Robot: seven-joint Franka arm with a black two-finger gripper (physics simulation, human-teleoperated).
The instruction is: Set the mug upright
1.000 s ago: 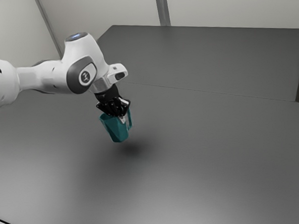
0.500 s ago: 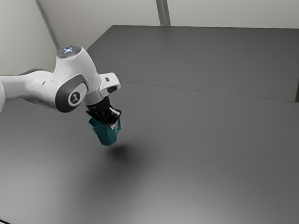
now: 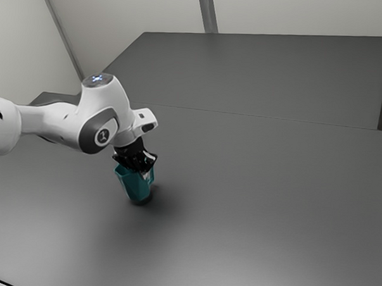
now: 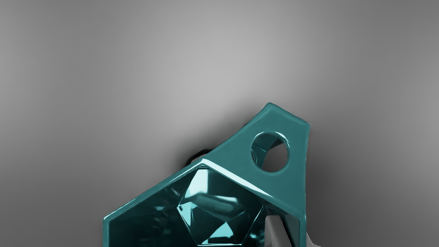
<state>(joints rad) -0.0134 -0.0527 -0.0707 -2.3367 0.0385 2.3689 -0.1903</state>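
- One white arm (image 3: 59, 123) comes in from the exterior view's left, and you have its black gripper (image 3: 145, 173) pointing down at the mug (image 3: 134, 188).
- Your mug is teal, sits right below the gripper and leans a little: its mouth is up and toward the exterior view's left, its base lower and more to the exterior view's right.
- Look at the base: a dark shadow (image 3: 142, 202) lies right at it on the grey table (image 3: 259, 184), so it is at or very near the surface, but you can't tell whether it touches.
- You can find the handle (image 3: 152, 176) on the side of the mug toward the exterior view's right.
- Behind, a thin seam (image 3: 243, 113) crosses the grey surface, and past that you have a pale wall (image 3: 298, 14) with a grey strip (image 3: 208, 11) running up it.
- In the wrist view you look down into the mug, past its angular rim (image 4: 154, 190) to a shiny faceted inside.
- The handle's flat top sticks out from a corner of the rim, with a round hole (image 4: 271, 151) through it.
- Your jaws are closed on the mug's wall near the handle: one finger (image 4: 274, 231) is inside the mug, the other (image 4: 311, 243) outside, the wall pinched between them.
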